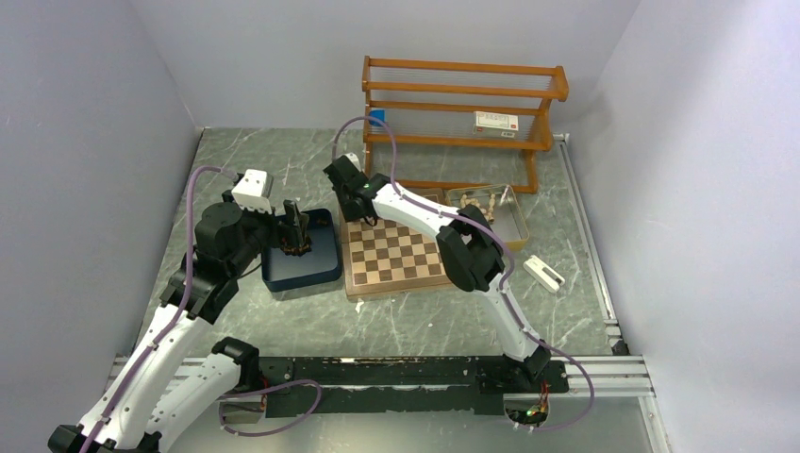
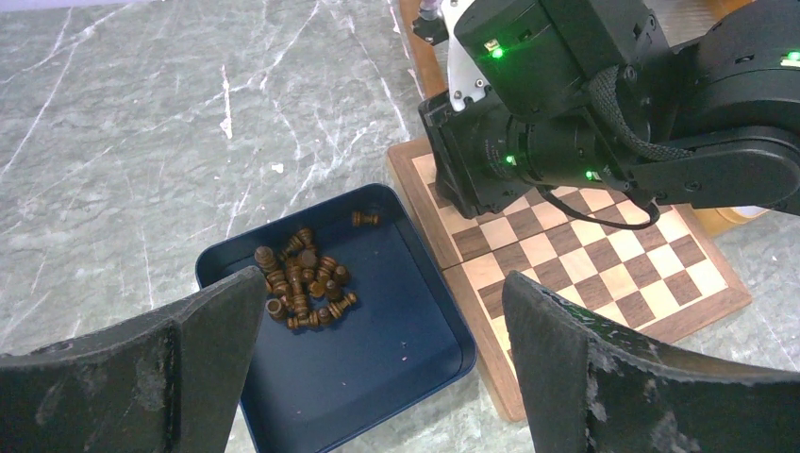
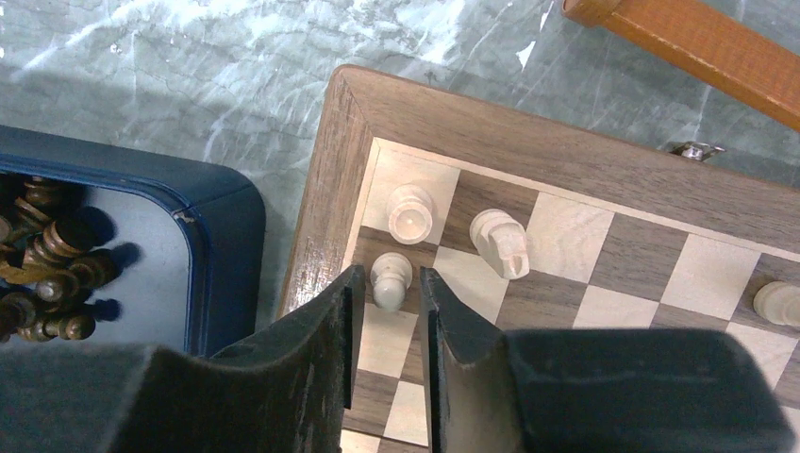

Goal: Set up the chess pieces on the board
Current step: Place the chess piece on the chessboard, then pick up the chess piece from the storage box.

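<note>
The board (image 1: 396, 260) lies mid-table; it also shows in the left wrist view (image 2: 604, 274) and the right wrist view (image 3: 566, 170). My right gripper (image 1: 357, 212) hangs over its far left corner. Its jaws (image 3: 391, 271) stand slightly parted on either side of a cream pawn (image 3: 391, 283) that stands upright on a dark square. A cream rook (image 3: 411, 212) and a knight (image 3: 500, 243) stand just beyond, and another cream piece (image 3: 778, 302) stands further right. My left gripper (image 1: 297, 241) is open and empty (image 2: 384, 278) above the dark blue tray (image 2: 415, 377), which holds several dark brown pieces (image 2: 302, 283).
A shallow tan tray (image 1: 486, 203) with cream pieces sits right of the board's far edge. A wooden rack (image 1: 462, 104) stands at the back. A small white object (image 1: 544, 273) lies right of the board. The blue tray (image 1: 311, 274) touches the board's left side.
</note>
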{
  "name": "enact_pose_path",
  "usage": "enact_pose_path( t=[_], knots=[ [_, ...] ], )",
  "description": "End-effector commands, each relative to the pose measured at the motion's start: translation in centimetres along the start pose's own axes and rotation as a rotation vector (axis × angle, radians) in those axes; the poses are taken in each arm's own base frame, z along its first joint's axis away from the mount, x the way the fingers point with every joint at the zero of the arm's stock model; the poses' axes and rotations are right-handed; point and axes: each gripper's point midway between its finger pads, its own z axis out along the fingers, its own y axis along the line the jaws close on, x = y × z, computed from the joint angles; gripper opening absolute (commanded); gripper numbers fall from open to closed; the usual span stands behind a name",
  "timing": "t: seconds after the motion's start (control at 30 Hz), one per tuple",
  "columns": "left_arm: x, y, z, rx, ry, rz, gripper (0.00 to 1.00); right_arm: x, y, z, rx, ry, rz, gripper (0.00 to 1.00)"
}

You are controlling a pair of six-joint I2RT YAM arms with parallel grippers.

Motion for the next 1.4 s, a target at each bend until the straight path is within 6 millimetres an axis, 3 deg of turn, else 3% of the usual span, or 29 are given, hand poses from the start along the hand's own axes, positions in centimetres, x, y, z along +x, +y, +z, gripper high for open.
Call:
enact_pose_path(
  t=[0.0,0.2,0.37,0.5,0.7,0.87,1.0,1.17,1.37],
  knots=[
    [-1.2,-0.3,-0.4,0.011,-0.034,0.011,1.0,-1.2,-0.3,-1.5,0.002,-0.013,0.018,0.33],
    [-1.2,-0.3,-0.4,0.012,-0.035,0.011,1.0,-2.1,-1.1,-5.1,-0.014,-0.041,0.019,0.36],
    [-1.2,-0.3,-0.4,0.014,-0.034,0.011,1.0,-3.9,-3.4,-9.0,-0.015,-0.101,0.017,0.37],
    [-1.2,-0.3,-0.4,0.012,-0.034,0.011,1.0,-5.3,-6.9,-11.4,0.012,-0.159,0.051,0.37],
    [-1.2,-0.2,-0.5,0.008,-0.035,0.011,1.0,-5.6,-15.1,-12.7,0.145,-0.197,0.117,0.34],
    [-1.2,-0.3,-0.5,0.011,-0.037,0.011,1.0,-3.8,-22.7,-13.1,0.239,-0.21,0.25,0.31],
    [-1.2,-0.4,-0.4,0.017,-0.035,0.011,1.0,-1.3,-27.8,-12.6,0.309,-0.19,0.329,0.31],
    [-1.0,-0.4,-0.3,0.019,-0.03,0.012,1.0,1.6,-32.1,-11.7,0.386,-0.133,0.387,0.3],
    [-1.1,-0.4,-0.3,0.018,-0.03,0.013,1.0,3.8,-34.7,-10.6,0.417,-0.096,0.426,0.31]
  ],
)
